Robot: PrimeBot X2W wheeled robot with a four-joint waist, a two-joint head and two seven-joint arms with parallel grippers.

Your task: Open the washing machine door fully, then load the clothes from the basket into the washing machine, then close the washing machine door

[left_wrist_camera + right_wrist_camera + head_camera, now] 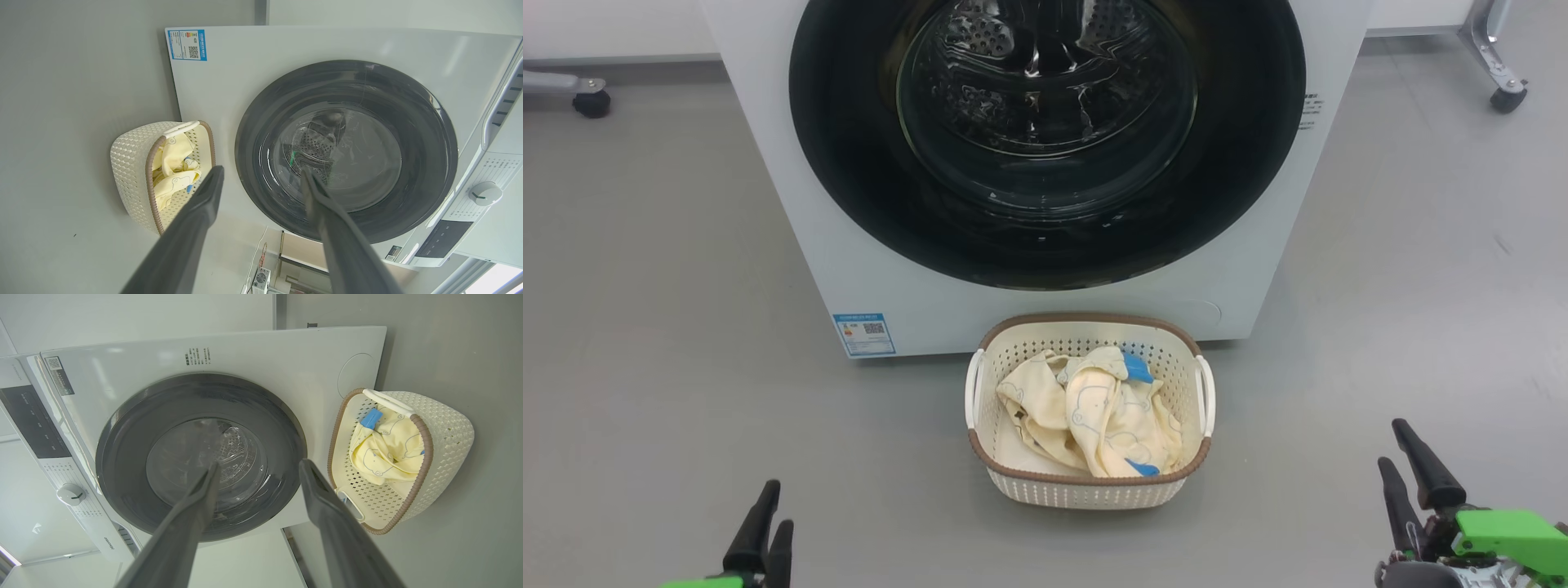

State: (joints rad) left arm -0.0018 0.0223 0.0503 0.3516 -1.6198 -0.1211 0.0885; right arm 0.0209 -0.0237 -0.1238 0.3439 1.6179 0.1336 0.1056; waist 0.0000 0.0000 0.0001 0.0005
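Both the left gripper (778, 505) and right gripper (1390, 443) hang spread and empty, the shut washing machine door (1045, 139) well ahead of both, the basket (1086, 317) of clothes (1094, 416) between them, so hooking the door's rim firmly and swinging wide seems best.

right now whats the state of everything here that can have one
washing machine door: shut
basket: upright on the floor before the washing machine, holding the clothes
clothes: crumpled in the basket, none loaded
left gripper: open, empty
right gripper: open, empty
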